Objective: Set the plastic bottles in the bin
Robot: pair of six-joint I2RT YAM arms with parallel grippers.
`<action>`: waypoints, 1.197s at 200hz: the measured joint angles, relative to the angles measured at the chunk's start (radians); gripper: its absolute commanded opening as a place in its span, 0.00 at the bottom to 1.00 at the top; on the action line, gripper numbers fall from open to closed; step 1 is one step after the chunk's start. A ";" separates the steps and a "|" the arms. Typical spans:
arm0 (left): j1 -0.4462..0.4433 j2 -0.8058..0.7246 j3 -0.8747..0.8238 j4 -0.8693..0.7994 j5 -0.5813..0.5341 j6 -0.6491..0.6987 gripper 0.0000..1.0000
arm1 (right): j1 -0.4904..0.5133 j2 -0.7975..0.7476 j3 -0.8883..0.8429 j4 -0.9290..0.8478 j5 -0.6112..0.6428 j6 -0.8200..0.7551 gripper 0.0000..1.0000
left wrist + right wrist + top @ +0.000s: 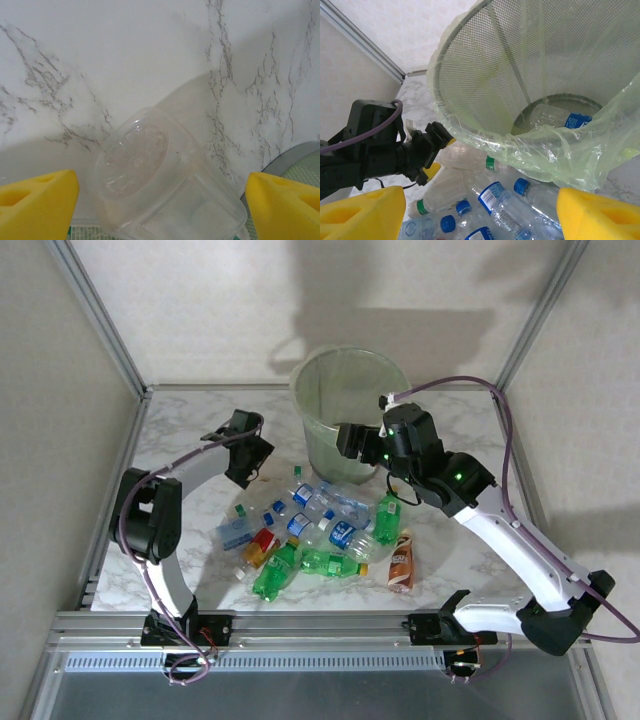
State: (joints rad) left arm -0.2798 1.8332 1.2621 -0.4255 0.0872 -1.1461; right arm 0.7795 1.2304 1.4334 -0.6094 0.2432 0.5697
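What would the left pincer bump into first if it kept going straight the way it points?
Most likely the clear plastic bottle lying on the marble table. Its ribbed bottom sits right between the left pincer's open yellow fingers. Exactly how near it is, I can't tell.

Your top camera looked down over the counter (180,425) from high behind the left end effector (243,472) and right end effector (345,443). The left wrist camera sat close above the counter. The right wrist camera faced the bin (480,65) beyond its end effector; the top view shared it.
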 measured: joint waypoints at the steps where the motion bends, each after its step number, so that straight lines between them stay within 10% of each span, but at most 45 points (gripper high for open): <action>1: 0.000 0.001 0.002 0.000 0.000 0.000 0.86 | 0.000 0.000 0.000 0.000 0.000 0.000 0.80; 239: -0.017 0.047 0.086 -0.074 -0.004 -0.033 0.94 | 0.000 0.058 0.000 0.018 0.003 -0.008 0.86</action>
State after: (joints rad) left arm -0.2970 1.8805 1.3479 -0.4995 0.0834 -1.1790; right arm 0.7795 1.2884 1.4334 -0.5911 0.2466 0.5613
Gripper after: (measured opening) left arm 0.941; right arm 0.860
